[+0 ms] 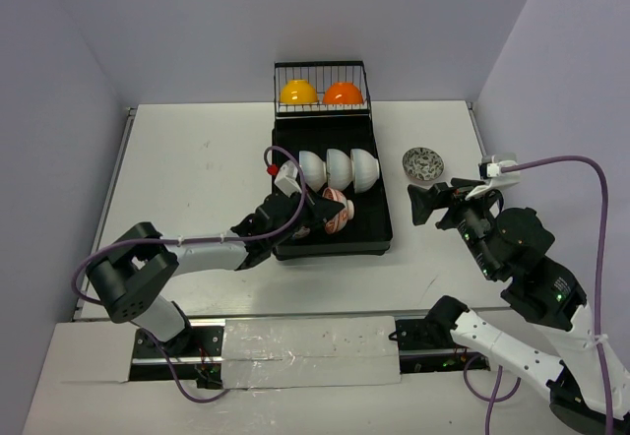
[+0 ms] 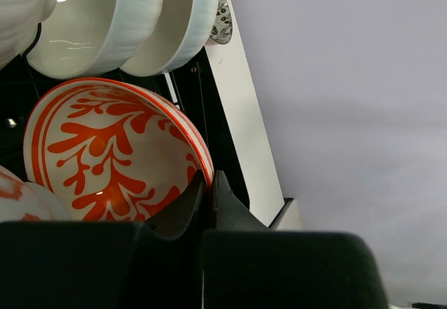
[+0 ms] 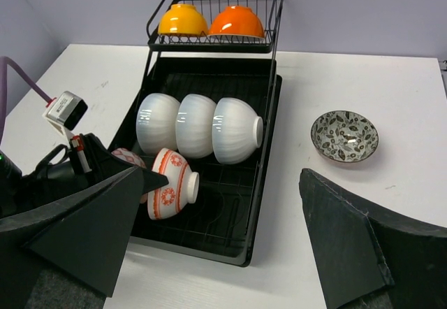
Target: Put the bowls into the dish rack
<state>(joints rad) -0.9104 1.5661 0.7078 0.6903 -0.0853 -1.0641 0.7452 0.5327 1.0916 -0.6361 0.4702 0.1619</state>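
Large black rectangular slatted dish rack (image 1: 385, 209): set lengthwise on white table (image 1: 197, 169), raised black wire basket (image 3: 209, 42) at far end. In wire basket: glossy yellow bowl (image 1: 297, 92) at left, glossy orange bowl (image 1: 343, 93) at right, both upside down, side by side. Across middle of rack tray: three plain white ribbed bowls (image 1: 340, 167), on edge in a tight row, pressed one against the next, feet toward the right. On near side of that row: red-and-white patterned bowl (image 1: 336, 211), on edge, foot toward the right. Just to its left: second red-and-white patterned bowl (image 3: 128, 159), largely hidden behind left arm. Outside rack: small round grey-patterned bowl (image 1: 423, 163), dark print inside, upright on table, just right of rack's far half. Left gripper (image 2: 209, 187): low over near left part of rack tray, fingers closed on rim of red-and-white patterned bowl, holding it. In left wrist view, rim of red-and-white patterned bowl pinched between both fingertips. Right gripper (image 1: 415, 205): jaws spread wide, nothing held, above bare table just right of rack. Grey-patterned bowl a little beyond right gripper, apart from both fingers.
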